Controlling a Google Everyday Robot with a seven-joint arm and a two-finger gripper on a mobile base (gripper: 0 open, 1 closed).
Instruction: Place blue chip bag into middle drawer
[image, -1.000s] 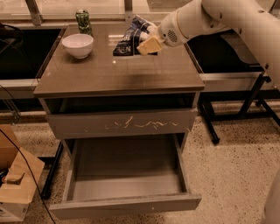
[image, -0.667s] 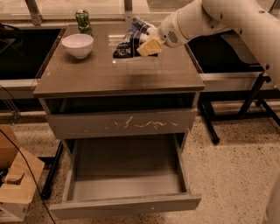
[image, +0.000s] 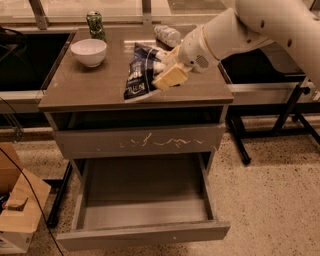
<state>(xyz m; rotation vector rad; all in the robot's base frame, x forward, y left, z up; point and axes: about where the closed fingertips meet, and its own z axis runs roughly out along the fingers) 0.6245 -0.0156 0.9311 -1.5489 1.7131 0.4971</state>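
At the front middle of the cabinet top (image: 90, 92), the bag (image: 139, 75) is pinched along its right side by the gripper (image: 167, 67), whose fingers are pressed onto the foil. Against a second ago, bag and gripper have been carried forward together, away from the bottle (image: 167, 35) at the back. The bag's lower corner is now just at the front edge. The bowl (image: 89, 51) is unmoved. Whether the bag is fully lifted or partly dragged cannot be told.

The drawer (image: 145, 234) is pulled out below, under the closed scratched front (image: 150, 142).

Judged: the grasp is secured and the carry has begun, but nothing is placed yet. Next, the bag would need to be taken out past the edge, lowered in front of the scratched front, and released over the drawer. The foil is crinkly, so a slip in the pinch or a catch on the edge is to be watched for.
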